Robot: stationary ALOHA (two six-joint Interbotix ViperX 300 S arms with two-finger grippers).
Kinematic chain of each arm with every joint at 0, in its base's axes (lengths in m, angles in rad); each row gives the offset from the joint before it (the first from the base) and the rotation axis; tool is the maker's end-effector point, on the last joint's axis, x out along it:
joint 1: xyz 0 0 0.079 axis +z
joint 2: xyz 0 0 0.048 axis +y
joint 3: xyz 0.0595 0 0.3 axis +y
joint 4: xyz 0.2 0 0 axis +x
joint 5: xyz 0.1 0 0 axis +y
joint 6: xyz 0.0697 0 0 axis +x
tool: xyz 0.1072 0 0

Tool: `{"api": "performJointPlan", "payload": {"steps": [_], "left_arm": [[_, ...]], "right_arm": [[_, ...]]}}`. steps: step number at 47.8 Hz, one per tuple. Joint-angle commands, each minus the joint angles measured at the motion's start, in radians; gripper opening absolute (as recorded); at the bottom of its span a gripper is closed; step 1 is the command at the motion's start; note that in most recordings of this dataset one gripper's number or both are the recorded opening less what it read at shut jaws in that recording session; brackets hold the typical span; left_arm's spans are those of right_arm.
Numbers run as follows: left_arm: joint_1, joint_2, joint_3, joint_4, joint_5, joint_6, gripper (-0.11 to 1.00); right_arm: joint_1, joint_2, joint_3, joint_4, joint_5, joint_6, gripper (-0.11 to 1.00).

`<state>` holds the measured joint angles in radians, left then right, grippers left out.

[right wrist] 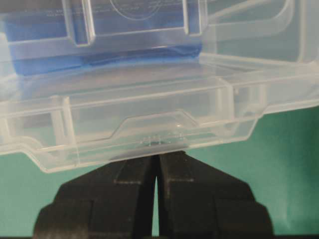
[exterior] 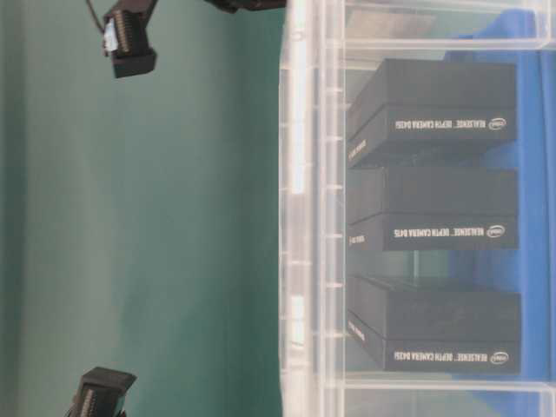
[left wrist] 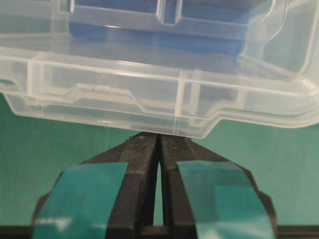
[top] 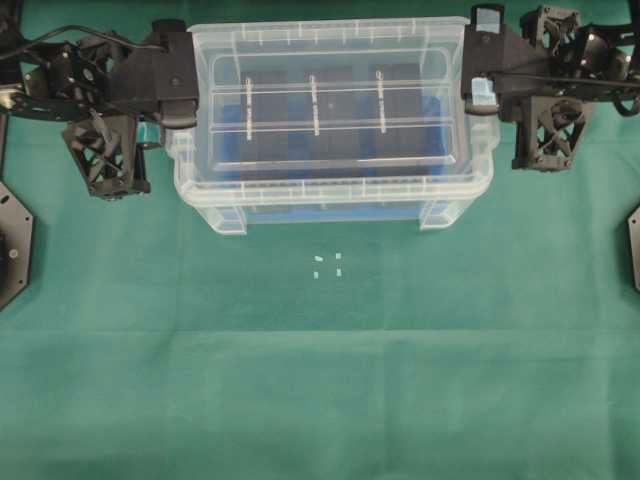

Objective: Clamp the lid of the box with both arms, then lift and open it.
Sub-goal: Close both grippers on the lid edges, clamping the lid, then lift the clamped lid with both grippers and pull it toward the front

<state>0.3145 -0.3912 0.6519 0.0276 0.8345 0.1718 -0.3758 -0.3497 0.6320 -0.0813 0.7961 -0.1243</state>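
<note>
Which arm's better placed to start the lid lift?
Neither clearly; it needs both. Left gripper and right gripper each pinch an end of the lid, jaws closed, symmetric.

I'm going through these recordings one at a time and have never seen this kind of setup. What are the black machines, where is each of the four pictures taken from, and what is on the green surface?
The black machines are two robot arms. The overhead view looks straight down: the left gripper and right gripper each meet one short end of the lid, a flat clear panel sitting slightly askew over the box, a deep clear tub on the green cloth. Inside lie three black slabs with white lettering on a blue bottom. A few small white marks sit in front of the box.

The table-level view is a sideways-turned close-up of the box wall. The other two pictures come from cameras on the wrists: each looks along its own fingers, which are closed together at the lid's edge, the left fingers carrying teal tape, the right fingers plain black.
</note>
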Motion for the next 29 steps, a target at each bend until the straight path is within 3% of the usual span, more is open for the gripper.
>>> {"api": "performJointPlan", "payload": {"steps": [1, 29], "left_arm": [[-0.005, -0.028, -0.055, -0.005, -0.011, -0.002, 0.01], [-0.021, -0.054, -0.155, -0.002, 0.101, 0.002, 0.01]], "right_arm": [[0.044, -0.02, -0.08, 0.006, -0.014, 0.009, 0.0], [0.074, -0.075, -0.143, -0.009, 0.058, 0.011, 0.0]]}}
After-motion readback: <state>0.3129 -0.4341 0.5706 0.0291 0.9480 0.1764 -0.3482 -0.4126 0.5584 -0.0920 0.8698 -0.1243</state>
